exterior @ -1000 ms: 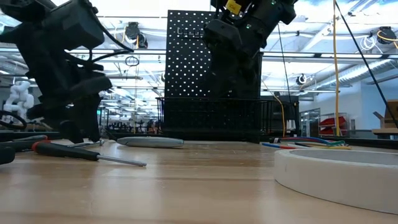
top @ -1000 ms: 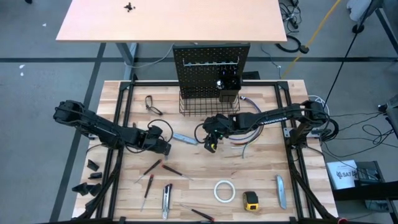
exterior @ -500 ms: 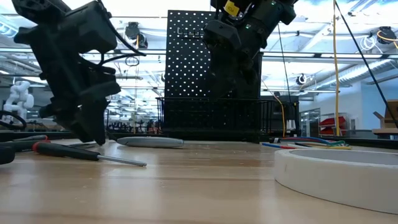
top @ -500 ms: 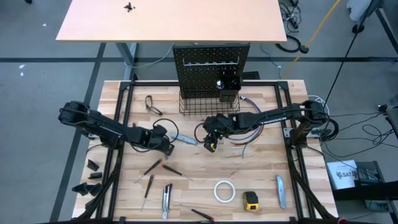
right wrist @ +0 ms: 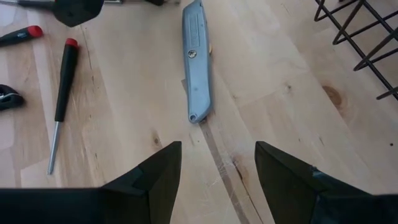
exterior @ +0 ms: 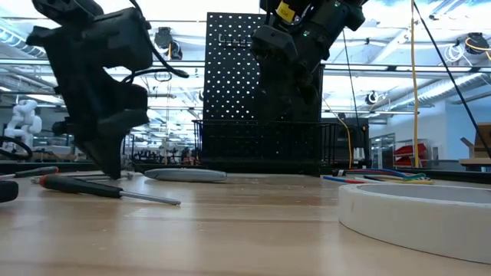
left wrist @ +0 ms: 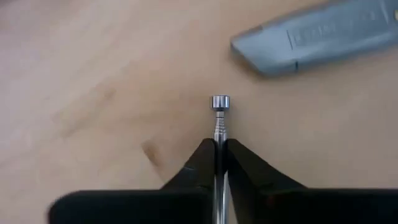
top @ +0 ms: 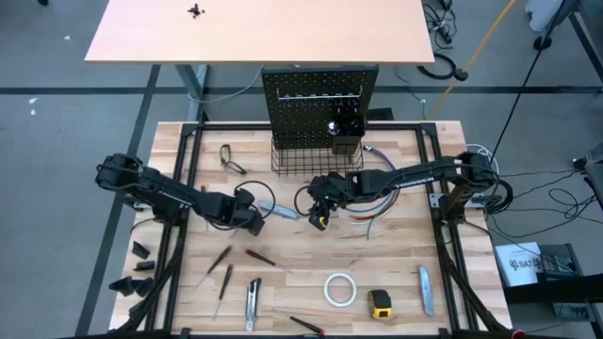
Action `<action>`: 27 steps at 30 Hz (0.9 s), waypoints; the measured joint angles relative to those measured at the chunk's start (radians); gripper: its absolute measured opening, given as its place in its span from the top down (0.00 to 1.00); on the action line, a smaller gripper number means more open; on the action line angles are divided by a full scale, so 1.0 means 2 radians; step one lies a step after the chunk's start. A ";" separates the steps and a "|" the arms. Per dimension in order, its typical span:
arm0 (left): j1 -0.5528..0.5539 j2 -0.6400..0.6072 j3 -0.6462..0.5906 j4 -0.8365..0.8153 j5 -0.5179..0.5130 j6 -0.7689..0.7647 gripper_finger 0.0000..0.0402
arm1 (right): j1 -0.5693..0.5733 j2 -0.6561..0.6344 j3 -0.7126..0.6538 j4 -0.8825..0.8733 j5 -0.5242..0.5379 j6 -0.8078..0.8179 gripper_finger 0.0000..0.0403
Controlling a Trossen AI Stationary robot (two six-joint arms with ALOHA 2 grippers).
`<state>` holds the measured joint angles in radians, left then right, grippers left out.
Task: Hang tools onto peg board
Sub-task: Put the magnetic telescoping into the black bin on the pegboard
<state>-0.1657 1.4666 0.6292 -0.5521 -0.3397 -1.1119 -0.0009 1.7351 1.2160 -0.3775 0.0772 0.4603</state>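
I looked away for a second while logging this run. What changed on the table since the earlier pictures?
The left gripper slid toward the grey utility knife and its fingers closed on a thin silver tool shaft. The right gripper stayed put above the table, open; of the other tools, only the red-and-black screwdriver just below the left gripper moved a little.

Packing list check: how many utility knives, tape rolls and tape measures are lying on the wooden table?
Grey utility knives: 3
White tape roll: 1
Yellow tape measure: 1
Total: 5
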 joint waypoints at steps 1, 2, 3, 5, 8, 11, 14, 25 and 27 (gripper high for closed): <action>0.002 0.000 0.000 0.002 -0.006 0.002 0.97 | 0.000 0.000 0.000 0.000 0.000 0.000 0.51; 0.002 0.000 -0.001 0.002 -0.013 0.007 0.97 | 0.000 0.000 0.000 0.001 0.000 0.000 0.51; 0.002 0.000 -0.001 0.003 -0.022 0.009 0.97 | 0.000 0.000 0.000 0.001 0.000 0.000 0.51; 0.001 -0.001 -0.001 0.006 -0.040 0.011 0.96 | 0.000 0.000 0.000 0.001 0.000 0.000 0.51; 0.001 -0.008 -0.001 0.020 -0.066 0.021 0.97 | 0.000 0.000 0.000 0.000 0.000 0.000 0.51; 0.001 -0.024 0.000 0.047 -0.077 0.039 0.98 | 0.000 0.000 0.000 -0.002 0.000 0.000 0.51; 0.001 -0.047 0.005 0.071 -0.084 0.063 0.98 | 0.000 0.000 0.000 -0.001 -0.002 0.002 0.51; 0.001 -0.174 0.017 0.198 -0.116 0.199 0.99 | -0.012 -0.055 -0.001 0.086 -0.027 -0.023 0.51; 0.001 -0.198 0.017 0.246 -0.115 0.238 0.99 | -0.016 -0.074 -0.001 0.114 -0.040 -0.033 0.51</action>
<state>-0.1631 1.0708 0.6642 -0.0593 -0.5692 -0.6356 -0.0336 1.5865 1.2144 -0.1492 -0.0022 0.3935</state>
